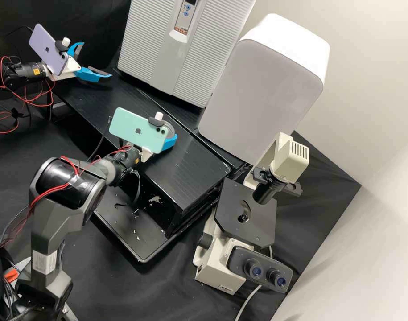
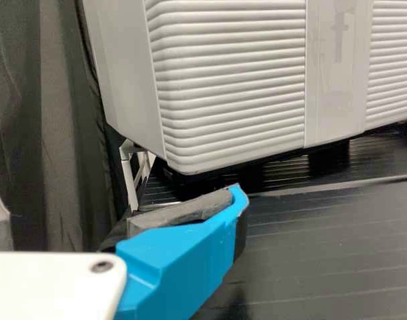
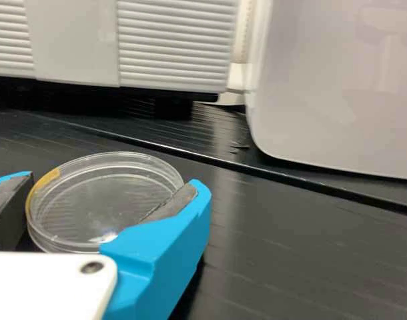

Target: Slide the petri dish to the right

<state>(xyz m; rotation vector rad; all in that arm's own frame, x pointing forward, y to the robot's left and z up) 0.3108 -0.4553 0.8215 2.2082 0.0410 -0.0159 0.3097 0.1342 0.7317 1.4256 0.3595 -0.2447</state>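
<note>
1. The right claw sits low on the black ribbed platform, its two blue fingers narrowed onto the petri dish. Both dark pads appear to touch the rim, one on each side.
2. Judging by that hold, it is meant for dragging rather than lifting. Fingers at rim height on both sides should keep the dish from slipping out as it slides.
3. The dish lies flat between the fingers, directly under the claw's tip. It is round, shallow and clear, and looks empty, with a yellowish mark on the rim by one finger and a small glint near the other.
4. To the claw's right the platform is bare, which gives room for the slide.
5. Ahead and to the right stands a smooth white box; farther ahead is a ribbed white appliance.
6. Well away from this claw, near the ribbed appliance, the left claw hangs over the platform with its fingers spread wide, holding nothing.
</note>
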